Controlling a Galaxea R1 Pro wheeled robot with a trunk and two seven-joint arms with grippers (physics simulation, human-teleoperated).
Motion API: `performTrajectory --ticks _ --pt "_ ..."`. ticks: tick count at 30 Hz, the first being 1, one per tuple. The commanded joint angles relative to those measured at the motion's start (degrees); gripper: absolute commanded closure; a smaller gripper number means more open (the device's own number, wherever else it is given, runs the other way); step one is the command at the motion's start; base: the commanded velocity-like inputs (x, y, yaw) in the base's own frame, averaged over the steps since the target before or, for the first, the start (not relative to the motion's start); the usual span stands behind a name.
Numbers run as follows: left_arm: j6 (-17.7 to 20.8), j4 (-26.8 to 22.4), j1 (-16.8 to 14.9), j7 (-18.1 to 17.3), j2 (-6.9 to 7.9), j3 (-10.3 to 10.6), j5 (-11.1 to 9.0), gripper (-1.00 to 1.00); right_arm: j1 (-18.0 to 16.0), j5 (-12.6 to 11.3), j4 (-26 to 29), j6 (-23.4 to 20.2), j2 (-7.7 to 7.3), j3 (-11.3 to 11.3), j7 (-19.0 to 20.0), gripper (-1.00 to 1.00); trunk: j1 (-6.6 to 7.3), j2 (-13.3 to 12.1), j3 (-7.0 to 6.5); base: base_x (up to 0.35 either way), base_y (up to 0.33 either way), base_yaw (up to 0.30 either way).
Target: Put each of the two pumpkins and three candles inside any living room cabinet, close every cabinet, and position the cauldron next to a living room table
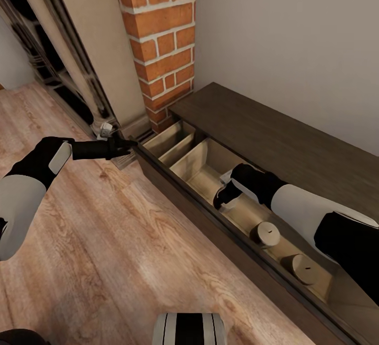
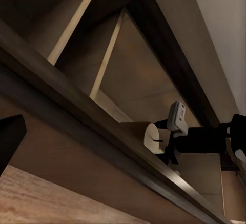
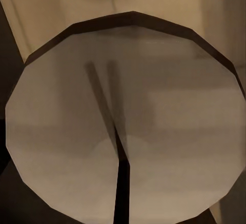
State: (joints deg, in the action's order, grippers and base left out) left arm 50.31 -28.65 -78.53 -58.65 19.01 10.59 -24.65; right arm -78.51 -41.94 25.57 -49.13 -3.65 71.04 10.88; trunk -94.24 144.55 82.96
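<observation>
Your right jaws [image 1: 227,196] were down inside the open drawer of the cabinet [image 1: 295,139], reaching into a pale wood compartment. In the left wrist view those right jaws [image 2: 163,143] sat against a candle [image 2: 154,138], which stood upright just at their tips with its round end and wick facing up. The right wrist view looked straight onto that candle's flat end [image 3: 125,121], its dark wick running across the face. You appeared to have the right jaws clenched on this candle, though the fingers themselves were hidden by the arm in the head view.

Two more candles stood upright in the same drawer behind your right jaws, toward your forearm: one [image 1: 265,234] nearer the jaws, the other [image 1: 301,268] farther along and well apart from the first.

Your left jaws [image 1: 128,146] were held out at the far left end of the drawer, just beside its dark front edge and below the brick column [image 1: 160,39]. Whether they were released or clenched could not be told; they held nothing that showed. The wooden floor [image 1: 131,250] ran beneath your left arm.
</observation>
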Motion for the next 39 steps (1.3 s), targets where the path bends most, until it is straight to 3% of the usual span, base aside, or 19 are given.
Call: performTrajectory --ticks 1,19,25,35,39 --pt "0.27 0.00 -0.05 -0.06 0.06 0.31 -0.32 -1.00 -0.07 0.54 0.09 -0.09 -0.05 0.23 0.55 1.00 0.01 0.02 0.04 0.000 0.000 0.000" --pt "0.23 0.00 -0.05 0.00 -0.01 0.31 -0.32 -1.00 -0.07 0.54 0.09 -0.09 0.03 0.23 0.58 1.00 0.01 0.02 0.04 0.042 0.000 0.000" --pt "0.23 0.00 -0.05 -0.06 -0.02 0.31 -0.32 -1.00 -0.07 0.54 0.09 -0.11 -0.02 0.23 0.56 1.00 -0.14 0.10 1.37 0.000 0.000 0.000" --pt "0.23 -0.02 -0.05 -0.09 0.06 0.31 -0.32 -1.00 -0.07 0.63 0.09 -0.09 0.03 0.23 0.47 1.00 -0.14 0.10 1.37 0.000 0.000 0.000" --pt "-0.12 -0.01 0.00 -3.84 0.47 0.23 -0.26 -1.00 -0.07 0.63 0.08 -0.09 0.04 0.30 0.46 1.00 -0.14 0.10 1.37 0.000 0.000 0.000"
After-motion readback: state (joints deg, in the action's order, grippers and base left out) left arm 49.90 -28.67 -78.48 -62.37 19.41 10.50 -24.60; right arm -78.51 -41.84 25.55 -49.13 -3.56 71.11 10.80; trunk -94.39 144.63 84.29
